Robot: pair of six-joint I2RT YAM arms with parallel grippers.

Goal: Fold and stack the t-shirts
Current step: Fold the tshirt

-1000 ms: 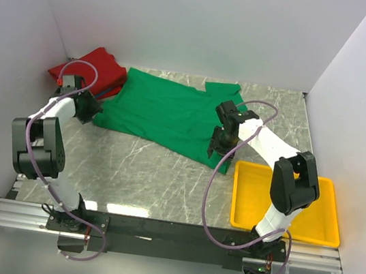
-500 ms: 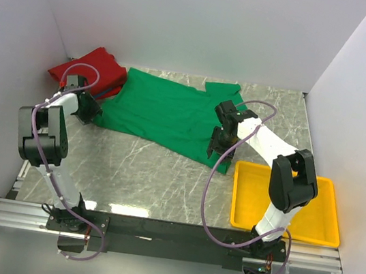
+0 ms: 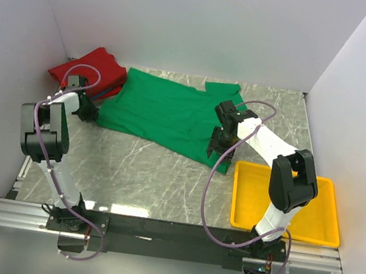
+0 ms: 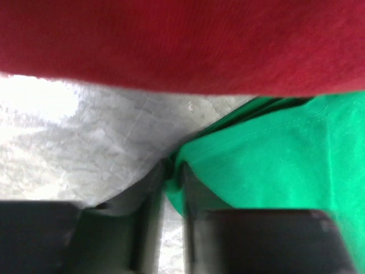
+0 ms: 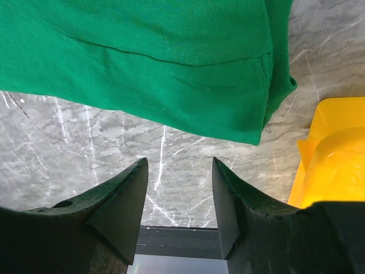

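Two robot arms reach over a grey marbled table (image 3: 143,172), seen from above and from a camera on each wrist.

Largest on the table is the green t-shirt (image 3: 166,110). It is spread flat and wide between the two claws, with its far edge near the back wall. Next in size is the yellow tray (image 3: 238,193), which lies to the right of the right claw and nearer the arm bases, close to the claw but apart from the shirt. The red t-shirt (image 3: 94,65) lies bunched just beyond the left claw, in the far left corner, right beside the green shirt's left side.

The left claw (image 3: 90,111) sits low at the green shirt's left corner. Its wrist view shows the two dark fingers (image 4: 151,194) drawn almost together, with the shirt's corner hem pinched in the narrow slot between them. Red cloth fills the space ahead of this claw, and bare marble lies to its left.

The right claw (image 3: 217,145) points down at the shirt's near right hem. Its wrist view shows the fingers (image 5: 128,194) standing well apart, with only bare marble between them. The green hem lies just ahead of the fingertips, not touching them, and a corner of the tray shows to the right.

Smallest is a thin purple cable (image 3: 209,182) that loops along each arm.
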